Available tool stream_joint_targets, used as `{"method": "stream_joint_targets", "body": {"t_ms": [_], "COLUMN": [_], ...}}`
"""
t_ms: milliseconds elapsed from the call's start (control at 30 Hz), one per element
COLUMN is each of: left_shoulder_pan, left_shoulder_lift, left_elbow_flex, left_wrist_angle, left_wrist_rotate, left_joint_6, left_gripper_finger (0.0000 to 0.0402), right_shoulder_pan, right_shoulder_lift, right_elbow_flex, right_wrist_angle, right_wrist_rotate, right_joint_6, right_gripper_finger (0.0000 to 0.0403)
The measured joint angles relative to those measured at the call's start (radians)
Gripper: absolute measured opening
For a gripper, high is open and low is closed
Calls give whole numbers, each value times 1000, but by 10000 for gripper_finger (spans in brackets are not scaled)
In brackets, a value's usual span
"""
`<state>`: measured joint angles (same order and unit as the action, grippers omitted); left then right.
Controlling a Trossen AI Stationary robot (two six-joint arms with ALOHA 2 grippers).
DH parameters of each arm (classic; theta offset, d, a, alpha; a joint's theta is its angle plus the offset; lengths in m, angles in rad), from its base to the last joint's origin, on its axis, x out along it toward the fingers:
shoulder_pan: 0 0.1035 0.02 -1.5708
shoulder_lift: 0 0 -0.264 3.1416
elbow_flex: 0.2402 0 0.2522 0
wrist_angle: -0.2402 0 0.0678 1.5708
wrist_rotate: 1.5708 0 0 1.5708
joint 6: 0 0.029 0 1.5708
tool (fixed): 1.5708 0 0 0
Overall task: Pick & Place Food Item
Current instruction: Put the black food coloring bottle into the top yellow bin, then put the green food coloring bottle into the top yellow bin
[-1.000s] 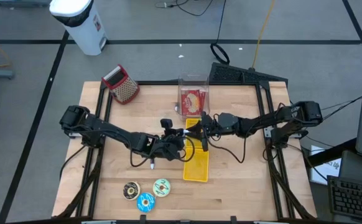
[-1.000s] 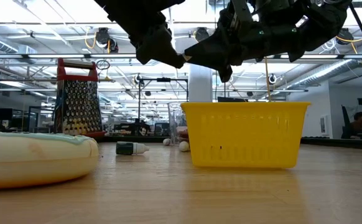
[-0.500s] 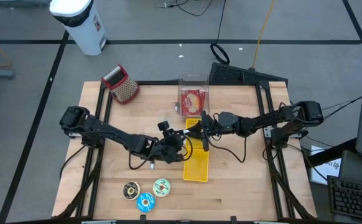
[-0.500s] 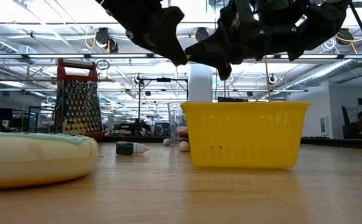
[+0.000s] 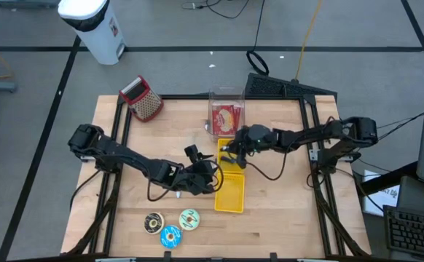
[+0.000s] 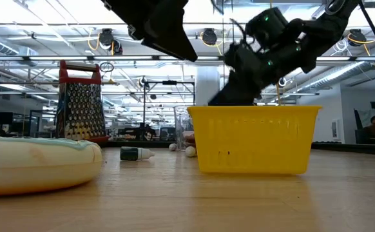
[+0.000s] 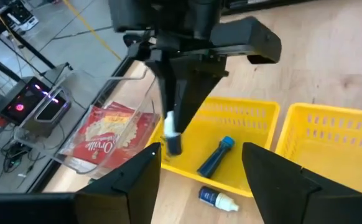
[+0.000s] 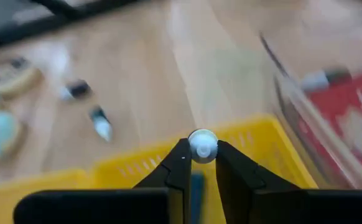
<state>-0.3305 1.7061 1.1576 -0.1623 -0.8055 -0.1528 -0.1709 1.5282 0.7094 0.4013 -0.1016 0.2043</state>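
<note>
My right gripper (image 8: pixel 202 153) is shut on a small tube (image 7: pixel 171 134) with a white upper end and a dark blue body. It hangs just over the far yellow bin (image 7: pixel 243 109), where a blue marker (image 7: pixel 215 156) lies. In the high view this gripper (image 5: pixel 229 156) is over the far end of the yellow bins (image 5: pixel 231 207). My left gripper (image 7: pixel 199 155) stands open beside them, aimed at the tube and touching nothing; in the high view it (image 5: pixel 213 177) is at the bins' left side. A small white-tipped bottle (image 7: pixel 218 199) lies on the table. My right gripper pinches the tube's white upper end (image 8: pixel 203 144) between its two fingertips. The fingers slant downward, coming from the table's right. The tube hangs nearly upright below them, dark end down, clear of the bin.
A clear box holding a red popcorn bag (image 5: pixel 226 116) stands just beyond the bins. A metal grater (image 5: pixel 143 98) lies at the far left. Three round doughnuts (image 5: pixel 170 225) sit near the front edge, one filling the low view's left (image 6: pixel 36 164).
My left gripper has rolled and opened, letting go of the tube. My right gripper, shut on the tube, has tipped downward and sunk toward the far yellow bin, drawing a little toward the table's far side.
</note>
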Motion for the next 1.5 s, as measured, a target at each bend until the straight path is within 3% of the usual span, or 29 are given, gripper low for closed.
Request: {"method": "stream_joint_targets", "body": {"t_ms": [133, 333, 433, 533, 733, 900, 1100, 1200, 1333, 1500], "left_shoulder_pan": [16, 86, 149, 219, 358, 468, 586, 658, 759, 837], "left_shoulder_lift": [0, 0, 0, 0, 0, 0, 0, 4, 7, 7], "left_elbow_flex": [0, 0, -7, -46, -173, -215, -216, -216, -216, -216], "left_wrist_angle": [-51, -237, -321, -302, -137, -48, 21, 77, 134, 174], "left_wrist_rotate": [-3, 6, 87, 168, 272, 361, 334, 439, 632, 706], "left_joint_6": [-24, -195, -292, -312, -220, -129, 54, 101, 93, 75], "left_gripper_finger": [227, 227, 227, 227, 227, 227, 227, 226, 175, 40], "right_shoulder_pan": [-22, -32, -31, -29, -10, 1, 1, 1, 1, 1], "right_shoulder_lift": [0, 0, 0, 0, 0, 0, 0, 0, 0, 0], "right_elbow_flex": [0, -1, -1, -1, -1, -1, -1, -1, -1, -1], "right_wrist_angle": [-107, -127, -130, -130, -128, -117, -116, -116, -116, -116], "right_wrist_rotate": [-5, -11, -34, -34, -32, -32, -31, -31, -31, -31], "right_joint_6": [9, 16, 16, -5, -90, -62, -61, -67, -85, -96], "right_gripper_finger": [44, 49, 67, 100, 183, 239, 261, 258, 250, 243]}}
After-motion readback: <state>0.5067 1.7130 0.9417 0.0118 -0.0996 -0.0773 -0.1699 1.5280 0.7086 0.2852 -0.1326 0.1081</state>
